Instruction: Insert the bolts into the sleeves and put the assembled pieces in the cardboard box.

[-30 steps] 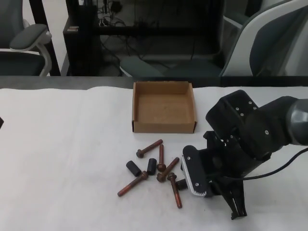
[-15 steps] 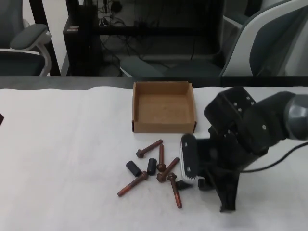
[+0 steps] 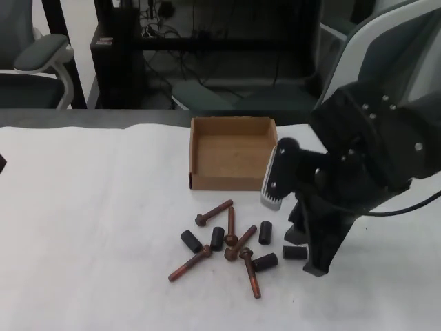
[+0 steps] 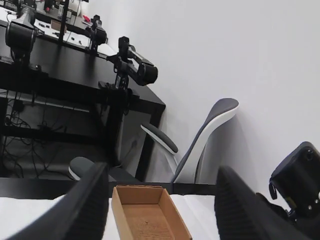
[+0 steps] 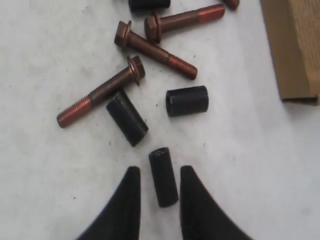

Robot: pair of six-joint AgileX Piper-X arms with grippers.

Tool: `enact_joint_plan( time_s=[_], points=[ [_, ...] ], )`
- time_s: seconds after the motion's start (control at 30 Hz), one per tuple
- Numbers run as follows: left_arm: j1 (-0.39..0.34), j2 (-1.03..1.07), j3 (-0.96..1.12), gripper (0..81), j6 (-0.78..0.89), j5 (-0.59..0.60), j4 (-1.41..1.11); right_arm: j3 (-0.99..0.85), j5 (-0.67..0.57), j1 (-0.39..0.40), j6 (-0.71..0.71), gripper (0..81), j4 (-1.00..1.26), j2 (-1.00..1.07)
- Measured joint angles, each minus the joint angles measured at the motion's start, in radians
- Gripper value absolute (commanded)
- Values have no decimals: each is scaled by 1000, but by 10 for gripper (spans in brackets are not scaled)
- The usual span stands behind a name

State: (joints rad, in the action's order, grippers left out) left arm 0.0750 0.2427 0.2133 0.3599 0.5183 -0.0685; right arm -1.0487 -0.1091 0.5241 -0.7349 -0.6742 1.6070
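Several copper-coloured bolts [image 3: 213, 212] and short black sleeves [image 3: 265, 232] lie scattered on the white cloth in front of the cardboard box [image 3: 234, 181]. My right gripper [image 5: 159, 170] is open and hangs low over the cloth. One black sleeve [image 5: 163, 176] lies flat on the cloth below its fingers [image 5: 127, 205]. In the high view that sleeve [image 3: 294, 252] lies beside the right gripper [image 3: 306, 256], right of the pile. Two more sleeves [image 5: 186, 101] and bolts [image 5: 155, 49] lie just beyond. My left gripper [image 4: 162, 170] is open, holds nothing, and points out over the box [image 4: 150, 215].
The box is open-topped with nothing in it and stands at the back middle of the bench. One of its corners [image 5: 295, 50] shows in the right wrist view. Office chairs [image 3: 41, 62] and a dark desk stand behind. Bare white cloth [image 3: 89, 227] spreads to the left.
The right arm has swung up and back toward the box, uncovering two black sleeves to the right of the bolts. The bolts and the box have not moved.
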Motion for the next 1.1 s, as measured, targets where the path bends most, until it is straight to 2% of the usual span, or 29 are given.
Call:
enact_joint_plan(
  time_s=[0.13,0.33,0.4,0.53,0.67,0.97,1.03,1.1],
  points=[
    [0,0,17,623,0,0,22,0,-27,0,-14,281,-8,-34],
    [0,0,22,623,0,0,22,12,-32,0,-272,281,-25,-35],
    [0,0,22,623,0,0,22,20,-3,0,-354,281,-31,-33],
    [0,0,22,623,0,0,23,30,76,0,-431,281,-30,-20],
    [0,0,22,623,0,0,23,32,109,0,-452,281,-15,-19],
    [0,0,22,623,0,0,23,32,86,0,-422,283,33,-20],
    [0,0,22,623,0,0,23,32,43,0,-417,315,30,-20],
    [0,0,22,623,0,0,23,32,-2,0,-416,393,30,-20]
  ],
)
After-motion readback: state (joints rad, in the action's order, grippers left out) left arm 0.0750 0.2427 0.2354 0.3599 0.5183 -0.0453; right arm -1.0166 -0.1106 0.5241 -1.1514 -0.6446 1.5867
